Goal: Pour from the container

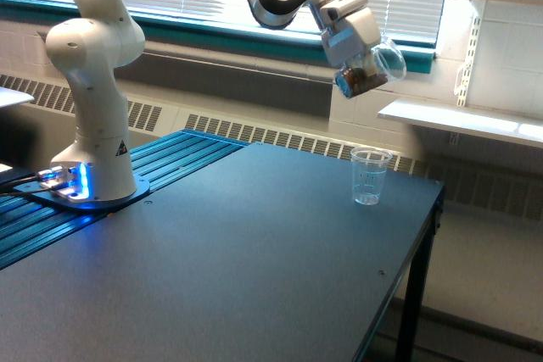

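Observation:
In the exterior view my gripper (361, 61) hangs high over the table, shut on the container (371, 69). The container is a clear rounded mug with a side handle, tilted, with brown material inside. It sits above and slightly to the exterior view's left of a small clear plastic cup (370, 175), well apart from it. The cup stands upright on the dark table (254, 260) near its far right corner. My fingertips are hidden by the container.
My white arm base (93, 125) stands at the exterior view's left on a blue ribbed plate. A window with blinds and a radiator run behind. White shelves (462, 120) hang at the right. The table's right edge drops off just past the cup.

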You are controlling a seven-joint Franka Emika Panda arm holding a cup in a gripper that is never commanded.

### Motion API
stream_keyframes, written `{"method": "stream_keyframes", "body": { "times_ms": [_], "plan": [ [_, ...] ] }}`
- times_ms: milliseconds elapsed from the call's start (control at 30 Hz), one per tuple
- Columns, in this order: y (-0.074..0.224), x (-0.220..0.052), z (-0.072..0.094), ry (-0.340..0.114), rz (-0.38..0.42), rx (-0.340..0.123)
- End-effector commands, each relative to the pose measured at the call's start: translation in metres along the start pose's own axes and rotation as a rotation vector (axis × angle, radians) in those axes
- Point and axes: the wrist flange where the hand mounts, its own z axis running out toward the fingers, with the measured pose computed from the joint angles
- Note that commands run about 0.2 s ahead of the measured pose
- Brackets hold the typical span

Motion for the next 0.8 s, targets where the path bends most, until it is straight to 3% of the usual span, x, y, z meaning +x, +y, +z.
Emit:
{"method": "stream_keyframes", "body": {
  "times_ms": [33,800],
  "plan": [
    [-0.011,-0.015,0.005,-0.013,-0.001,-0.001],
    [-0.019,-0.059,0.04,-0.086,-0.045,-0.057]
  ]
}}
